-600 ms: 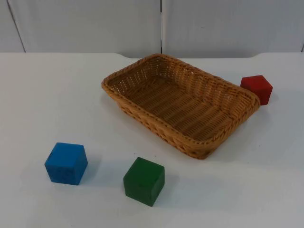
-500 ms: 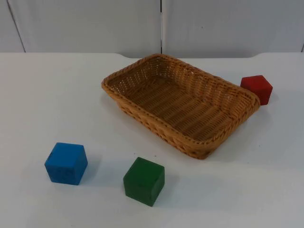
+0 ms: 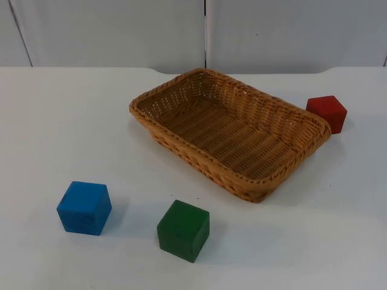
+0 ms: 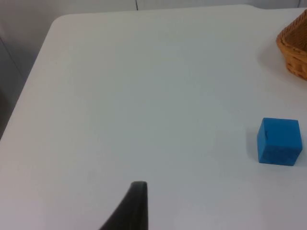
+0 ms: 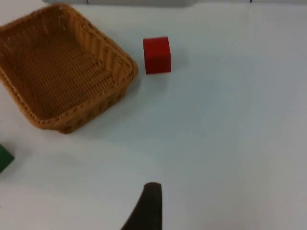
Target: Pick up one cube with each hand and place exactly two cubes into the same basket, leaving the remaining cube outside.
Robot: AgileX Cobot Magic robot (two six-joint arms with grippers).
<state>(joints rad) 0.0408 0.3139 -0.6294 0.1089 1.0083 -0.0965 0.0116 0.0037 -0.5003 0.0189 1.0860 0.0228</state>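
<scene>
Top view: an open wicker basket (image 3: 230, 130), rectangular and honey-brown, sits on the white table (image 3: 72, 121) a little right of centre, turned at an angle so one long side faces the near edge. Nothing lies inside it. Three cubes rest on the table around it, none touching the others. The red cube (image 3: 327, 113) stands just beside the basket's far right corner — whether it touches the rim is hard to tell from here. The green cube (image 3: 183, 230) sits near the front edge, apart from the basket's near side. The blue cube (image 3: 84, 207) lies to the left of the green one, well apart from the basket.

From the left wrist camera, the blue cube (image 4: 279, 141) stands upright on bare table, with a corner of the basket (image 4: 295, 48) beyond it. One black fingertip of the left gripper (image 4: 132, 207) hangs above the table, well away from the cube and holding nothing; its second finger is out of sight, so I cannot tell whether the pincer is spread or pressed together.

From the right wrist camera, the basket (image 5: 62, 79) and the red cube (image 5: 157, 55) sit side by side with a narrow gap — the green cube (image 5: 5, 157) peeks in nearby. The right gripper (image 5: 146, 208) likewise presents a single dark fingertip over bare table, grasping nothing, its spread impossible to judge.

A grey partition wall (image 3: 121, 30) closes off the far side of the table.
</scene>
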